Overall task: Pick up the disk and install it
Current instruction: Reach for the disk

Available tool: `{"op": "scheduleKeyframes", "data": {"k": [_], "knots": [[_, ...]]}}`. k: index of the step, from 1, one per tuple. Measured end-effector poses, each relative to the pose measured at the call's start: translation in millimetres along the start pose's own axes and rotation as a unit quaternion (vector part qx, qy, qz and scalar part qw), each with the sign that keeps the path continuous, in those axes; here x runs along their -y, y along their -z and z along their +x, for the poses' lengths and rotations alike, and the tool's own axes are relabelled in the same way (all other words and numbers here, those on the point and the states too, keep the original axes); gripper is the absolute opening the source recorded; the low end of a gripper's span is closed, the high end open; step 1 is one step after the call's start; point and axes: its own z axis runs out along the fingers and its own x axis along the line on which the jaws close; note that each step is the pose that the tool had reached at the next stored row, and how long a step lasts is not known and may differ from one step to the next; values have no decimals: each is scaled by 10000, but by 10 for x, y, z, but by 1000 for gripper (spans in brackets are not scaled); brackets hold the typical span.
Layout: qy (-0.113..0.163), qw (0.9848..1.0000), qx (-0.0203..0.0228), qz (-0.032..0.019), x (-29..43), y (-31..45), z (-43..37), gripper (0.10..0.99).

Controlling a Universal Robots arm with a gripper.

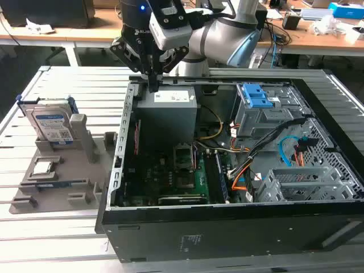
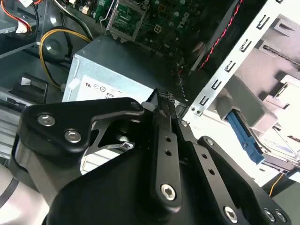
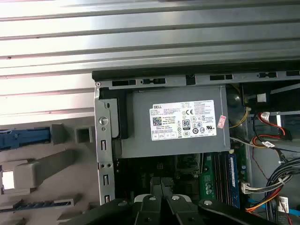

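The disk (image 1: 53, 125) is a silver hard drive with a white-and-blue label and blue rails. It stands upright in a grey holder (image 1: 62, 170) on the exterior view's left, outside the computer case. My gripper (image 1: 153, 85) hangs over the case's back left corner, just above the grey power supply (image 1: 168, 111), well apart from the disk. Its black fingers (image 2: 165, 110) press together with nothing between them. In the second wrist view the disk's blue rail (image 2: 243, 137) shows beyond the case wall. In the first wrist view the gripper (image 3: 161, 187) sits below the power supply (image 3: 173, 122).
The open black computer case (image 1: 227, 227) holds a green motherboard (image 1: 182, 176), loose cables, and a grey metal bay with a blue latch (image 1: 259, 105) at the back right. A small square processor chip (image 1: 43, 168) lies on the holder. Ribbed metal table (image 1: 68, 85) surrounds everything.
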Motion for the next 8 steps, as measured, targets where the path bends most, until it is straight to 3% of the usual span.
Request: {"op": "scheduleKeyframes", "data": {"k": [5, 8], "knots": [[-1, 10000, 0, 0, 5, 2, 62, 106], [0, 10000, 0, 0, 11, 4, 144, 106]]}}
